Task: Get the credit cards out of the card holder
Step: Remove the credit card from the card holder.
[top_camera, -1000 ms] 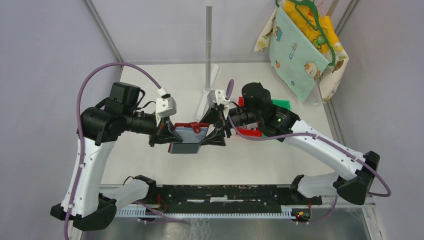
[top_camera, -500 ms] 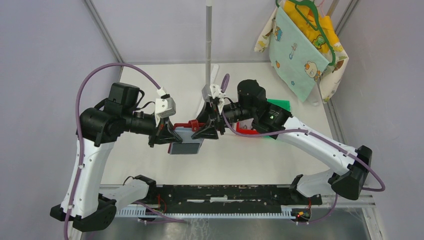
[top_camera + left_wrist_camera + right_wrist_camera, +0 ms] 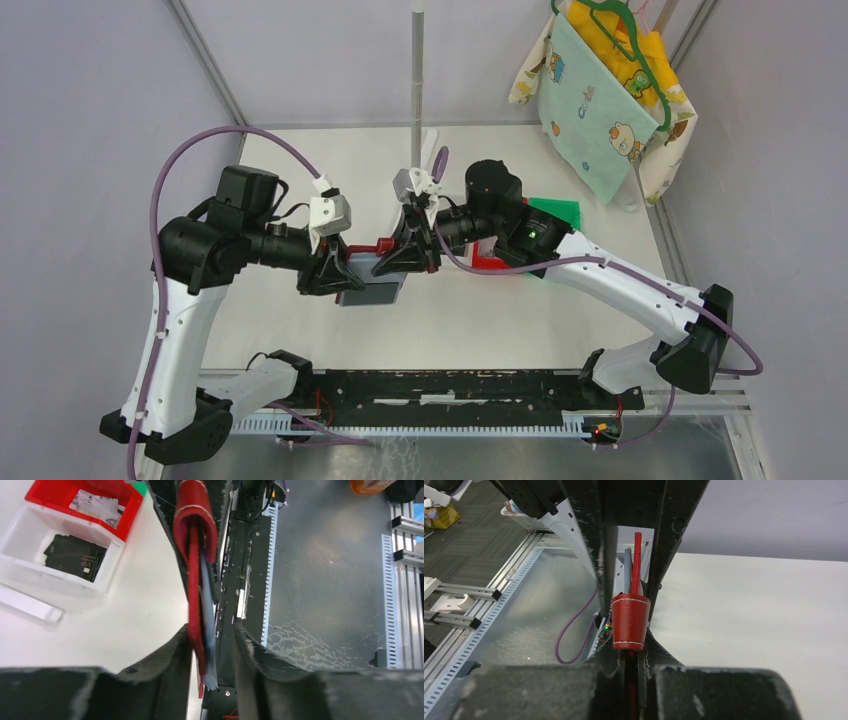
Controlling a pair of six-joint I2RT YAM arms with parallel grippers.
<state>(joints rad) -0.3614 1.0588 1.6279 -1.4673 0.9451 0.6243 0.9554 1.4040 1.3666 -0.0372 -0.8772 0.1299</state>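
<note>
Smooth red card holder [image 3: 196, 525], matt white table [image 3: 125, 605], scuffed grey metal plate [image 3: 325, 580], glossy plastic bin [image 3: 47, 492]

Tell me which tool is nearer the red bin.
Right. The right tool sits just left of the red bin in the top view; the left tool is farther left, beyond the card holder.

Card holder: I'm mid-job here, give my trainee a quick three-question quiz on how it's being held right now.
1. True or false: the right fingers are shut on the red card holder.
2. The card edge showing in the holder is: A green, B grey-blue, C yellow?
3. Which fingers leave a gap on one side of the holder?
Key: 1 true; 2 B; 3 the left fingers.
</note>
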